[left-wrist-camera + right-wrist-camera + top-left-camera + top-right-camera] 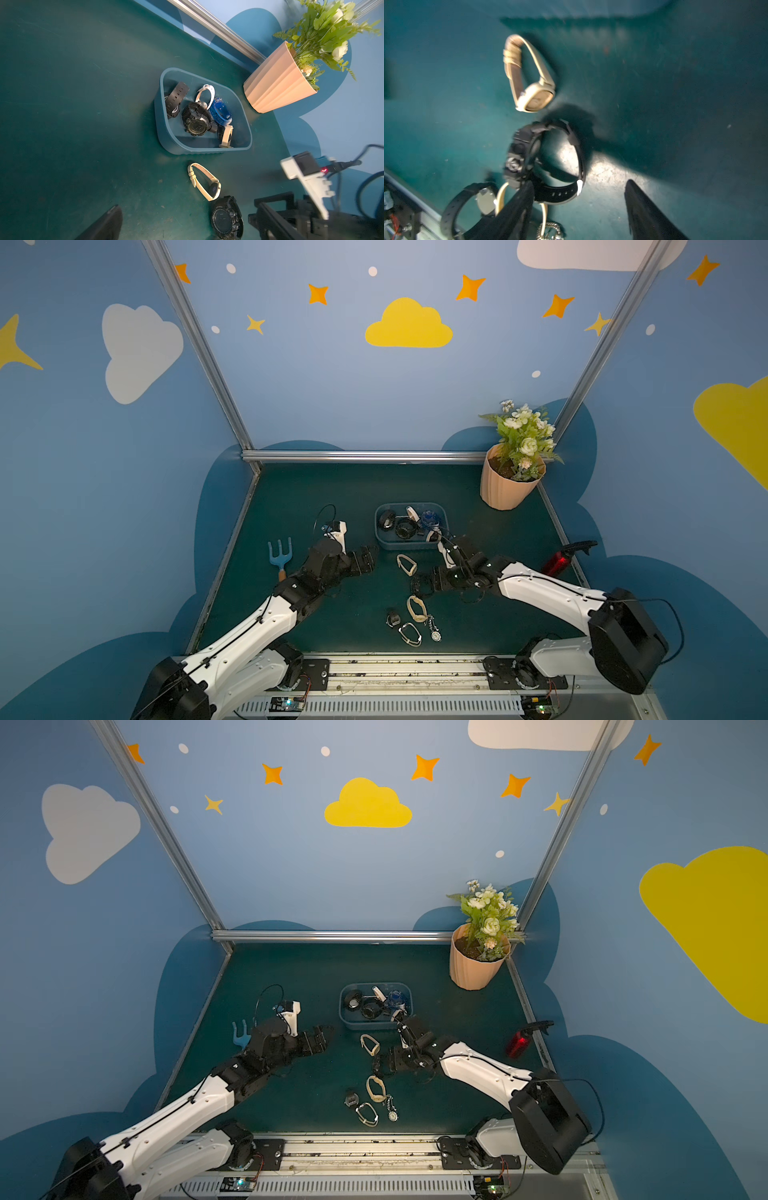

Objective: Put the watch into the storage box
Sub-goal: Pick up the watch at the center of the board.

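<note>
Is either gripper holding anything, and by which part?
Nothing is held. The right gripper has jaws open astride the black watch, at its strap; the left gripper is open, empty.

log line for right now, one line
phase: pre-grasp | right gripper: open, astride black watch | left gripper: open, empty | storage box: holds several watches

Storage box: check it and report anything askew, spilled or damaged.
Nothing spilled or damaged. In the storage box one cream-strapped watch stands on edge against a wall, its strap reaching the rim; the other watches lie heaped inside.
</note>
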Robot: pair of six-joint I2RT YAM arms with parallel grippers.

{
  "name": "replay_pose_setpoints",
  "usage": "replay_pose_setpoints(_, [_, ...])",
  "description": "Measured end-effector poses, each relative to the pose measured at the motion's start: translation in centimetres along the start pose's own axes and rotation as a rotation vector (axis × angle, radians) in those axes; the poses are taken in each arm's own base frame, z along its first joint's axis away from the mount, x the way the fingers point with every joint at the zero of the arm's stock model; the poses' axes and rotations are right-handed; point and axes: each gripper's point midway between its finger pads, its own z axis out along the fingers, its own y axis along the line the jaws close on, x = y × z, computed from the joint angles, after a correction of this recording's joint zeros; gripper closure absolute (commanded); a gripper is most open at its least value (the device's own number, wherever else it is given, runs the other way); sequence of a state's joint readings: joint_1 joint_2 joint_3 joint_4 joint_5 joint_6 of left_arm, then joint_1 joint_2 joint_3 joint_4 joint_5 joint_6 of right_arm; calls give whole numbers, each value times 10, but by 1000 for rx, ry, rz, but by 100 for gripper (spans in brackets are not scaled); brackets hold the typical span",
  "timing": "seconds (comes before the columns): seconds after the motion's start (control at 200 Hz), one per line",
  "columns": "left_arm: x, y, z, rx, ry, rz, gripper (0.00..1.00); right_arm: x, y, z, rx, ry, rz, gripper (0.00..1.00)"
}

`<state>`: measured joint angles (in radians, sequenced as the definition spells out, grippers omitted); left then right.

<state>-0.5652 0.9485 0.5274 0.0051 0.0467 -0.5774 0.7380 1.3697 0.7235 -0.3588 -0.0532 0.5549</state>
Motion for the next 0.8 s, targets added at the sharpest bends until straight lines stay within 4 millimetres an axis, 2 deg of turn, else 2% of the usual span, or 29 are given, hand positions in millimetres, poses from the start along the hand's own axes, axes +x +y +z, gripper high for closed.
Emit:
replay_pose_setpoints(0.205, [-6,-2,-5,7,-26,-6,0,4,4,7,1,5,-2,52])
replay_pose_setpoints(0.43, [-3,0,-2,-4,-16,-15,0,7,5,19,12,21,2,64])
replay_pose_setpoints(0.616, [-1,2,0,-12,-6,-22,0,14,2,30,33,53,4,80])
replay_pose_setpoints(0.721, [-1,2,0,-12,-7,-25,0,16,2,32,35,59,-1,95])
replay_pose_setpoints(0.796, [0,3,1,-16,-3,-26,0,14,2,32,39,54,-3,100])
